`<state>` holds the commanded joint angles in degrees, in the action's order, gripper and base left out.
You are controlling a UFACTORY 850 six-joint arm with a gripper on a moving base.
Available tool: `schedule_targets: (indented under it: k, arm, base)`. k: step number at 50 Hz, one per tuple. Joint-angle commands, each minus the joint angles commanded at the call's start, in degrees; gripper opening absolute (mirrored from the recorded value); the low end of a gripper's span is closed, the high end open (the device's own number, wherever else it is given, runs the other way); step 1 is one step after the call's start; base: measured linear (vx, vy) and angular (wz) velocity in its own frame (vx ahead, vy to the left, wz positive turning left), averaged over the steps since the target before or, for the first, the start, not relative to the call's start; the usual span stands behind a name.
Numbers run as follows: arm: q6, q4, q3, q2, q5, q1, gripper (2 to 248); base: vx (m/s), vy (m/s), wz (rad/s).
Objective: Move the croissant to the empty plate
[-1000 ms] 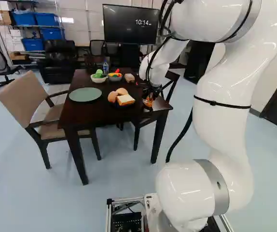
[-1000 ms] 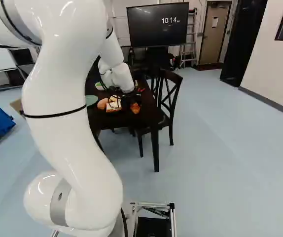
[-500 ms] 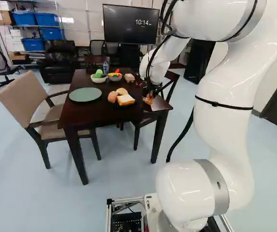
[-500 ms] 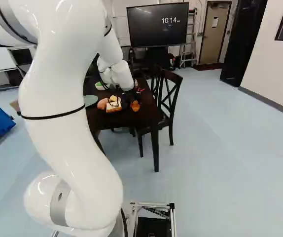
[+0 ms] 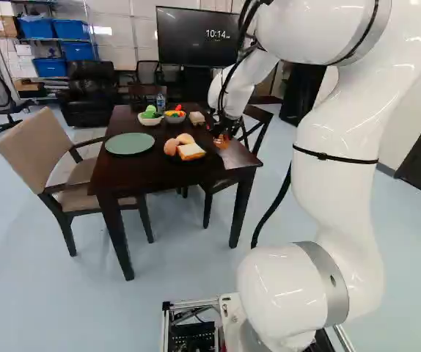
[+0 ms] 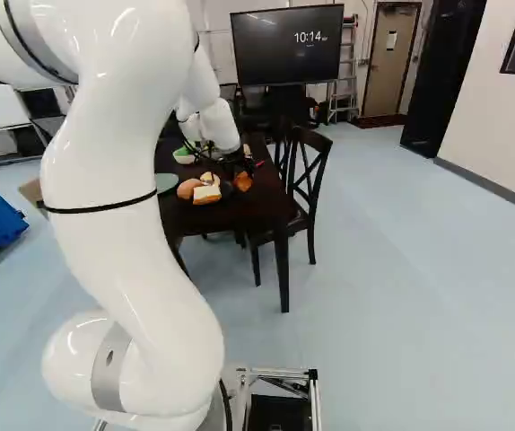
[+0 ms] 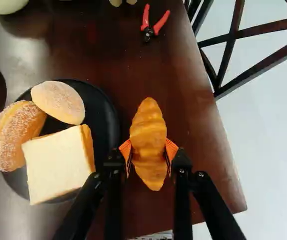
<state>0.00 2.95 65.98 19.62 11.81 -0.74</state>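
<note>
One green plate (image 5: 129, 143): bare; the goal
Black plate (image 7: 105, 117): three breads (image 7: 57, 165) aboard; midway obstacle
Croissant (image 7: 148, 127): just beside the black plate; apparently aloft
Gripper (image 7: 149, 152): pinching it; carrying step — next, cross high over the breads, then lower

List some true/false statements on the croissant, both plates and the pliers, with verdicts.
1. The gripper has the croissant between its two pads. True.
2. The green plate holds the croissant. False: nothing is on that plate; the croissant is in the grip.
3. Two rolls and some sliced bread share the black plate. True.
4. The pliers lie on the black plate. False: they lie on the table, off both plates.
5. The pliers have red handles. True.
</note>
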Motion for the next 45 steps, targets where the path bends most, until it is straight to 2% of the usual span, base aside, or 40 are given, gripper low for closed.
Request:
schedule_targets:
  k: [17, 45]
  arm:
    - [0.0, 0.0, 4.8, 1.8, 2.9, -1.8, 100]
    - [0.0, 0.0, 12.1, 4.2, 7.8, -6.0, 100]
  base:
    - [0.0, 0.0, 0.0]
    - [0.0, 0.0, 0.0]
